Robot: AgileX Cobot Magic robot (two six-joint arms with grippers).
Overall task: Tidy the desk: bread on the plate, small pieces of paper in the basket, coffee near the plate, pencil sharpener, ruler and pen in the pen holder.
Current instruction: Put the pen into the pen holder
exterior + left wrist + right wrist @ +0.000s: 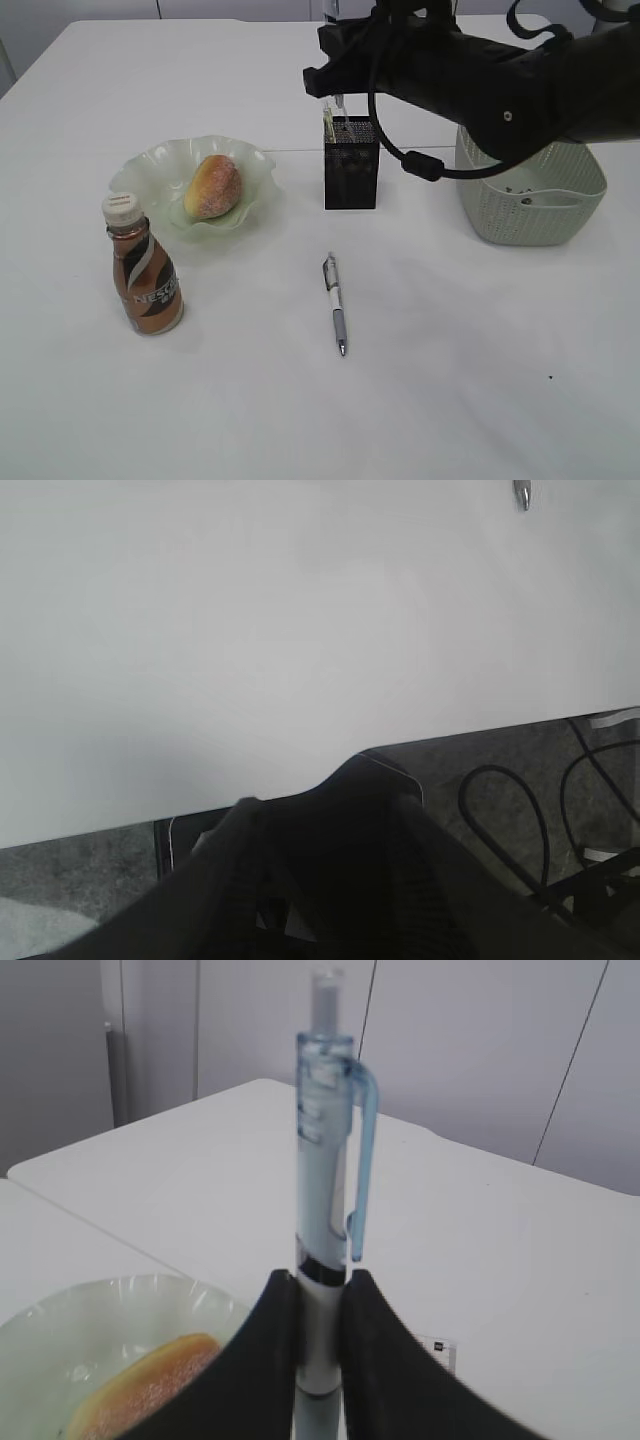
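Observation:
My right gripper [320,1290] is shut on a pale blue pen [325,1160] and holds it upright. In the exterior view the right gripper [335,88] reaches across and hangs just above the black mesh pen holder [351,175], which has a greenish ruler [328,118] sticking out. A second pen [335,303] lies on the table in front of the holder. The bread [213,187] lies on the green plate [150,165]. The coffee bottle [146,275] stands in front of the plate. My left gripper [325,810] looks open and empty over the table's near edge.
A pale basket [540,215] with small scraps inside [520,190] stands right of the holder, partly behind my right arm. The left wrist view shows the second pen's tip [522,494], and cables on the floor [510,820] beyond the table edge.

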